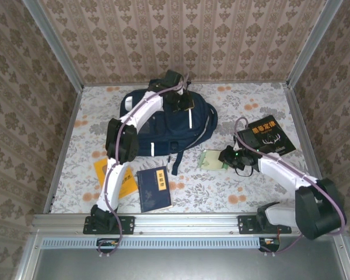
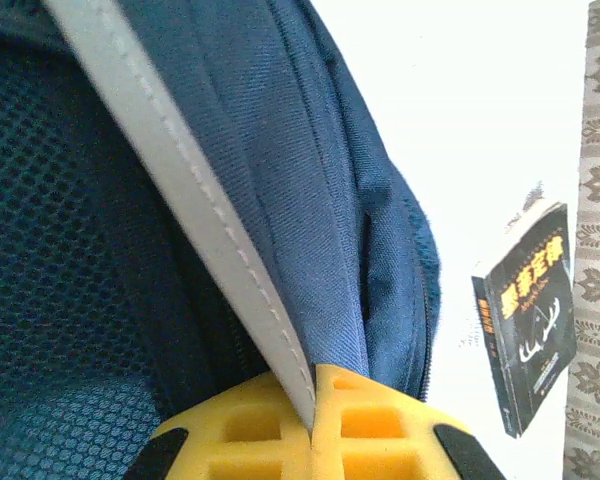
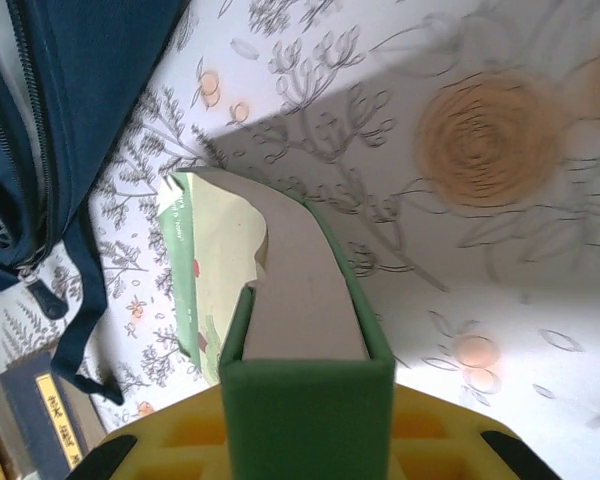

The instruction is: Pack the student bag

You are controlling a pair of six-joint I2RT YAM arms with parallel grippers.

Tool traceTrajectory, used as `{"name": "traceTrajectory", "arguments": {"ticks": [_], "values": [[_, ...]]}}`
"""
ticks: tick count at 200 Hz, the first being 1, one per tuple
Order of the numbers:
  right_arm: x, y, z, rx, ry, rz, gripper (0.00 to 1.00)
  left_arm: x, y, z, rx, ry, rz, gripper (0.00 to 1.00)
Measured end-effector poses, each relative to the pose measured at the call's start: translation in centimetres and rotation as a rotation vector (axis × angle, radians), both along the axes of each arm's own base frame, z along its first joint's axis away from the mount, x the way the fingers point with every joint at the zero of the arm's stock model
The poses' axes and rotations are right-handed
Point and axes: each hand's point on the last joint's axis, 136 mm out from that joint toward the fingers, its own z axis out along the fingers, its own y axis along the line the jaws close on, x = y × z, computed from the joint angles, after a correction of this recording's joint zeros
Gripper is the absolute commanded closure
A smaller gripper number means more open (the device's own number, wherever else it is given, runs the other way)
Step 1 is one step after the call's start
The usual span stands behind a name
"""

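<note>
Student bag [image 1: 163, 125] lay on desk [image 1: 245, 192], slightly left of middle. Left pincer [image 2: 313, 400] pinched bag's pale edge strip. Right pincer [image 3: 308, 420] clamped green book [image 3: 280, 290] beside bag. Black book [image 1: 273, 135], navy book [image 1: 154, 188], orange book [image 1: 101, 171] lay unpacked; packing judged barely begun.

Left pincer [image 2: 313, 405] clamps student bag's [image 2: 280, 130] white stripe [image 2: 175, 170].

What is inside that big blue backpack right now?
Inside the student bag, what looks like pale grey lining shows; anything deeper is covered by the bag's own fabric.
</note>
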Motion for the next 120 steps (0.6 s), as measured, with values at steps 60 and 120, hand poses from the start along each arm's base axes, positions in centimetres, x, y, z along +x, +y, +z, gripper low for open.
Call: {"name": "traceTrajectory", "arguments": {"ticks": [60,120], "values": [[-1.2,-4.1,5.8,-0.119,-0.154,-0.119,1.00,-1.1,0.8,6.7,0.019,-0.121,-0.084,1.00],[-1.7,-7.3,17.6,-0.186,-0.458,-0.222,1.00,-4.6,1.7,12.3,-0.007,-0.205,-0.209,1.00]]}}
